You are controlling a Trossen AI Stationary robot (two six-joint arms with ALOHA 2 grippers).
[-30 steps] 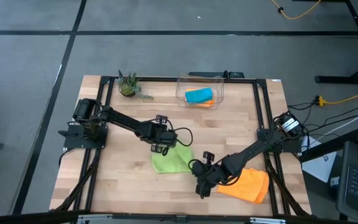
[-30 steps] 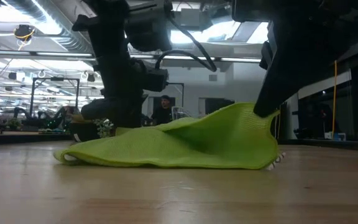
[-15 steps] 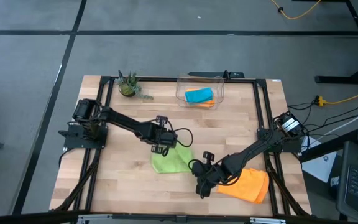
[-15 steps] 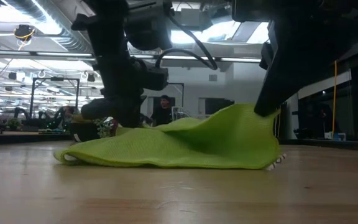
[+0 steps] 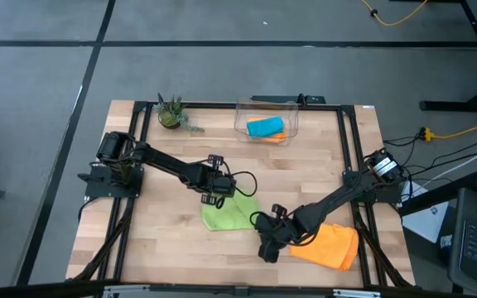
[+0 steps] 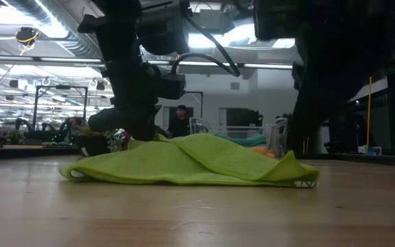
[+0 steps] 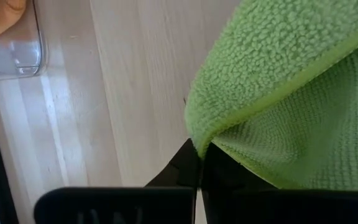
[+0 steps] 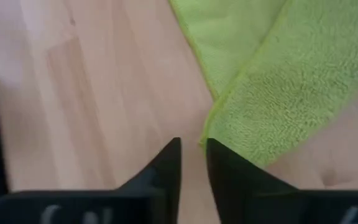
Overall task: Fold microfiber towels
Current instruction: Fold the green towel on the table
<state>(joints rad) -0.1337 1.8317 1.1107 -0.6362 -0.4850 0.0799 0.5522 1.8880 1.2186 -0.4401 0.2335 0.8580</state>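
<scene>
A: Dropped since the earlier frame, the near corner of the lime green towel (image 6: pixel 190 163) now lies flat on the table (image 5: pixel 156 240); before, it stood raised against the right gripper (image 8: pixel 192 163). What do the jaws show?

B: Right gripper: jaws parted by a narrow gap, nothing between them, the towel's corner just beyond the fingertips (image 8: pixel 170 149). Left gripper (image 7: pixel 197 163): jaws clenched on a folded edge of the same towel, at its far side.

A: Where does the towel lie?

B: Near the middle of the table, between the two grippers, part of it folded over on itself. In the high view the left gripper (image 5: pixel 215 191) sits at its far edge and the right gripper (image 5: pixel 265 242) at its near right corner.

A: And the other cloths?

B: An orange towel (image 5: pixel 331 246) lies under the right arm, towards the table's near right edge, apart from the green one. A teal blue towel (image 5: pixel 265 127) rests on another orange towel (image 5: pixel 273 138) inside the clear plastic bin (image 5: pixel 291 117) at the far edge. A small potted plant (image 5: pixel 171 113) stands at the far left corner.
</scene>
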